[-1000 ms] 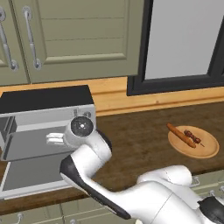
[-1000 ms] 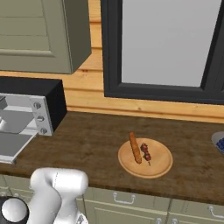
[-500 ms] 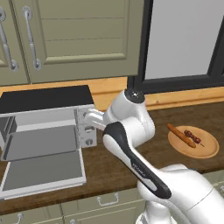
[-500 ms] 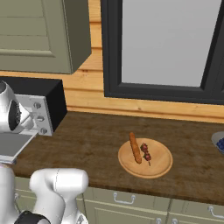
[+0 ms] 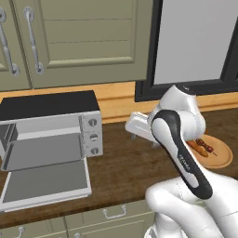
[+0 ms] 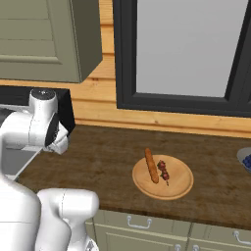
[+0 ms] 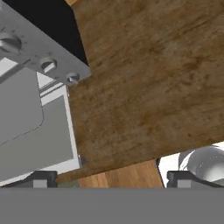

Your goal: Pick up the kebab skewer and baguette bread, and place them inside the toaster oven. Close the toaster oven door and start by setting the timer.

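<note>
Step in hand: approach to the food. The gripper (image 7: 107, 178) hangs over bare countertop (image 5: 125, 162), fingers spread wide, carrying nothing. The toaster oven (image 5: 51, 125), boxy silver, stands at the counter's left end with its door (image 5: 46, 183) lowered flat. The slim orange-brown baguette bread (image 6: 151, 165) and dark-chunked kebab skewer (image 6: 163, 171) lie side by side on a round wooden plate (image 6: 181, 184) near the front edge. Next: travel to the plate and descend.

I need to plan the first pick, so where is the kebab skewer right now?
The kebab skewer lies on the round wooden plate on the counter, right of the open toaster oven, just beside the baguette bread in the right base view.
</note>
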